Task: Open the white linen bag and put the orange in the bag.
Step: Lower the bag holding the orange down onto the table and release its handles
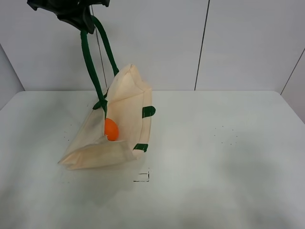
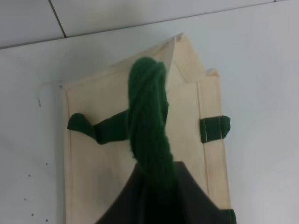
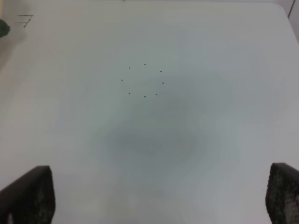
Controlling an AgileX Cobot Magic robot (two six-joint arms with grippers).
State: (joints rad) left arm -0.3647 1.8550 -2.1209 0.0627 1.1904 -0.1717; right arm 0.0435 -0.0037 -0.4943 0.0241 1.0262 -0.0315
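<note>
The left gripper (image 1: 78,13), high at the upper left of the overhead view, holds the white linen bag (image 1: 125,107) up by one green strap handle (image 1: 89,62). Its jaws are closed around the bunched strap, which runs taut down to the bag's panel. The bag hangs tilted, its upper corner raised toward the grey wall (image 1: 157,43) and its lower end resting on the white bench (image 1: 228,157), left of centre. The mouth is open and the orange (image 1: 111,129) sits inside it, low in the fold between the cream panels, just beside the point where the strap meets the fabric. Two green tabs (image 1: 148,111) show on the bag's right edge, one above the other. A small square mark (image 1: 141,177) lies on the bench near the bag's lower corner, apart from it. The left wrist camera shows the twisted green strap rising over the cream panel, with the orange hidden from that angle. The right gripper (image 3: 156,193) is outside the overhead view; its own camera shows its jaws spread wide above the bench, holding nothing, with a ring of dark specks (image 3: 142,80) on the surface beyond them
</note>
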